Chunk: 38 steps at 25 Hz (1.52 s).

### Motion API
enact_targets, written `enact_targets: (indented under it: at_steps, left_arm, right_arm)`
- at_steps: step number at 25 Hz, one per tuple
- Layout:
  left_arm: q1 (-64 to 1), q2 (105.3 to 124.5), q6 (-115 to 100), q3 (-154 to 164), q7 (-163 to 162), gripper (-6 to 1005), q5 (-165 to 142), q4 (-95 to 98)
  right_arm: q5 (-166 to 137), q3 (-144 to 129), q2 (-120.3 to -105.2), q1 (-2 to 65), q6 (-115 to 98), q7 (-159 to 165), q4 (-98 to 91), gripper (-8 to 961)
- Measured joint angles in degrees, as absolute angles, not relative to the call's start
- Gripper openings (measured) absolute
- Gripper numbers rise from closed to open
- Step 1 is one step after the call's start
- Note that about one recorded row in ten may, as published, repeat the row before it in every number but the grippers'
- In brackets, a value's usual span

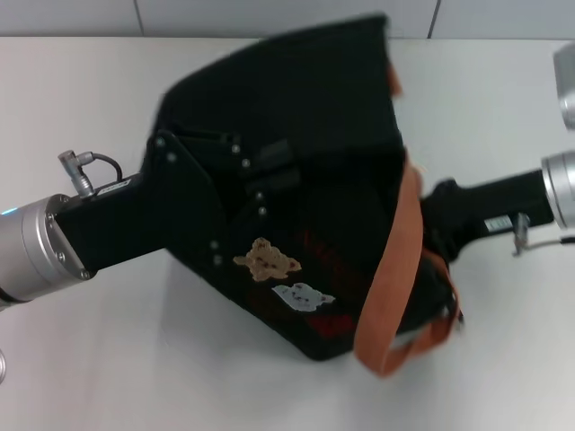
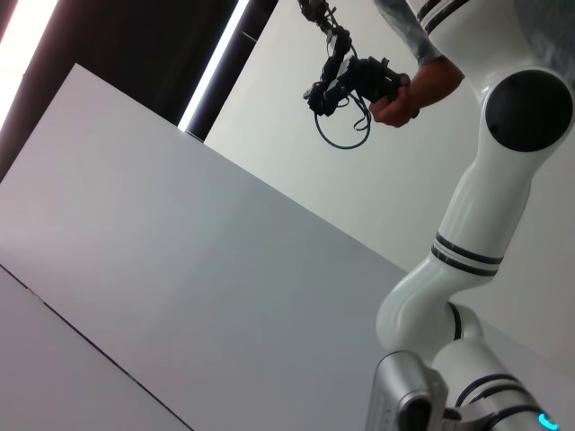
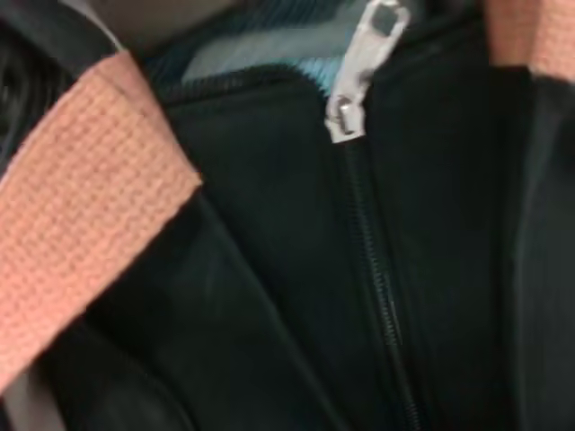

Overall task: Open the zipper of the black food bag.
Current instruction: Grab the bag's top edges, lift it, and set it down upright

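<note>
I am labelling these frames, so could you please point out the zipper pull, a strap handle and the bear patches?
Zipper pull (image 3: 362, 76): right wrist view, middle of tab.
Strap handle (image 1: 388, 278): head view, mid-strap.
Bear patches (image 1: 266, 259): head view, tan bear.

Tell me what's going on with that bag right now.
The robot is working on the black food bag, which lies tipped on the white table. The left gripper presses against the side near the bear patches. The right gripper reaches in from the other side by the orange-brown handles. In the right wrist view the zipper is partly open at one end, with most of its line closed.
</note>
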<state>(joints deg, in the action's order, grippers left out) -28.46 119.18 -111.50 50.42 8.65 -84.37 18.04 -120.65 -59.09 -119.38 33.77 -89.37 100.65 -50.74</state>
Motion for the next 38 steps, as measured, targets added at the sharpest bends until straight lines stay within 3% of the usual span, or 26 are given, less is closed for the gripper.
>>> enact_targets:
  at_steps: [13,23,29,33,38]
  left_arm:
    - [-30.70,119.18,-111.67,50.54,9.05,77,-84.48,16.45]
    - [-30.75,119.18,-110.75,50.97,9.18,7,-85.26,14.47]
    - [-30.78,119.19,-110.14,52.41,9.27,8,-85.40,14.34]
    - [-31.15,119.18,-109.58,53.31,9.29,7,-85.15,14.33]
    - [-31.53,119.18,-109.65,53.25,9.31,6,-85.00,14.72]
  right_arm:
    - [-119.55,-68.11,-119.16,41.85,-82.51,100.42,-40.96,0]
    - [-119.04,-54.96,-118.36,36.13,-94.40,103.89,-48.07,0]
    - [-113.87,-44.10,-116.99,31.20,-100.77,105.41,-50.53,178]
    - [-115.53,-44.57,-117.23,31.17,-99.72,105.54,-50.08,257]
    - [-124.17,-45.69,-118.18,33.17,-99.04,106.71,-49.11,225]
